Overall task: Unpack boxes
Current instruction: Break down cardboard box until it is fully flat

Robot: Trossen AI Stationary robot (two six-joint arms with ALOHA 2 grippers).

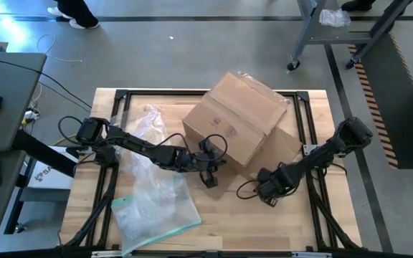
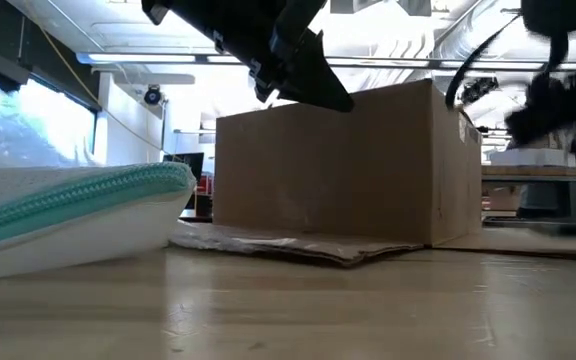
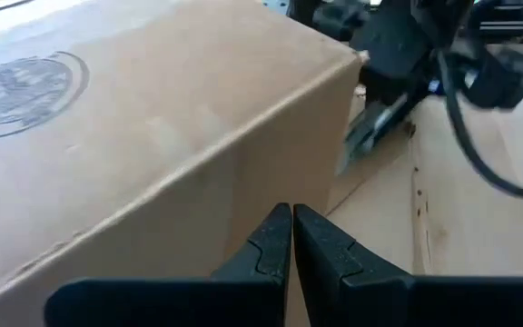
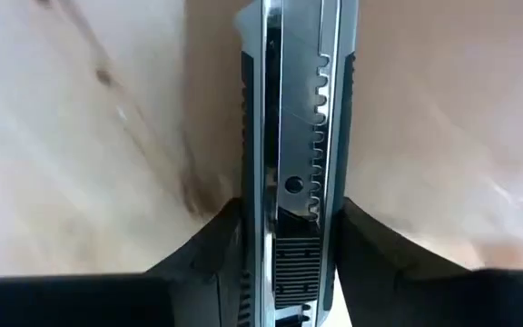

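**Getting a square hold on the knife before I cut the tape**

The cardboard box (image 1: 236,123) sits toward the far edge of the table (image 1: 214,228), a little right of the middle, turned at an angle with one corner aimed at the near side; its top looks closed, with a bottom flap splayed out flat beneath it. My right gripper (image 1: 269,192) is low over the bare wood just off the box's near right side, and between my fingers stands a utility knife (image 4: 293,163), my pads (image 4: 209,238) against both its flanks. I judge the grip only just made, so I should check the knife sits straight in the fingers before lifting; a crooked handle would twist once the blade meets tape.

My left gripper (image 1: 208,170) hovers at the box's near face with its fingers pressed together, holding nothing. I would rest it on the box to steady it against sliding.

The bubble wrap (image 1: 145,129) and the clear pouch (image 1: 156,211) lie toward the near left corner, well clear of the cut.
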